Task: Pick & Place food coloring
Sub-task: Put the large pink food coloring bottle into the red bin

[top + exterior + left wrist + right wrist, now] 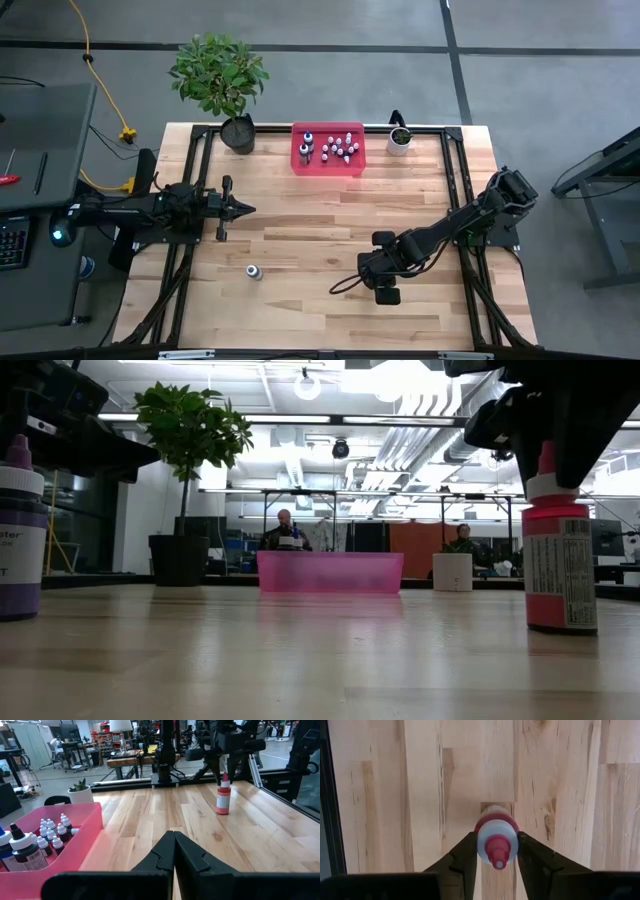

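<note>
The red food coloring bottle (496, 839) stands upright on the wooden table (300, 240), near its 5 o'clock edge, with the right gripper (495, 851) over it — fingers pressing its shoulder from both sides. The grip sits high near the cap, so the bottle may tip or slip during the lift to the pink bin (328, 166) at 12 o'clock. The left gripper (174, 851) waits closed at 9 o'clock.

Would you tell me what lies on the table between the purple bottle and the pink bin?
Nothing: in the high view, only bare wood runs from the purple bottle to the pink bin. The low view agrees.
</note>
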Tool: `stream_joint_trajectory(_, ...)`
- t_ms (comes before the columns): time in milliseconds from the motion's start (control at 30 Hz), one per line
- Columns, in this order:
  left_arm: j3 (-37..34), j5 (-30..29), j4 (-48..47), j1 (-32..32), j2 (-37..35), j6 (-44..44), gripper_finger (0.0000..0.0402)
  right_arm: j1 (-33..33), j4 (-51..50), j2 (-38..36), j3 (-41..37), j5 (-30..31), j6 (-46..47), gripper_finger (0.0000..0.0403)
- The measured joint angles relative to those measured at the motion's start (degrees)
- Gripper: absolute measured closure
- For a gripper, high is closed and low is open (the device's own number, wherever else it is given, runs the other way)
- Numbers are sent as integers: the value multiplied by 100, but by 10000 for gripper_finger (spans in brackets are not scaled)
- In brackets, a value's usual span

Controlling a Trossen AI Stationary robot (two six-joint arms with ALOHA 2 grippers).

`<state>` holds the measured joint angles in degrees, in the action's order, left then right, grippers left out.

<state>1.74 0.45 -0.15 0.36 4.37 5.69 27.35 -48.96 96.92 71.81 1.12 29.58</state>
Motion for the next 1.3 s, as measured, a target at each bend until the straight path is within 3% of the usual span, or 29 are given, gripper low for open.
stream_joint_trajectory(300,2,-2,-1,0,1,0,401,-35,-54,2,205,-13,-54,298)
stream_joint_trajectory(500,0,0,0,0,-1,0,401,-112,-649,4,670,193,-161,298)
stream_joint_trajectory(900,0,0,0,0,1,0,401,-660,-1939,4,2641,790,-460,298)
stream_joint_trajectory(1300,0,0,-1,-1,1,0,401,-2113,-2066,443,4481,1453,-1313,298)
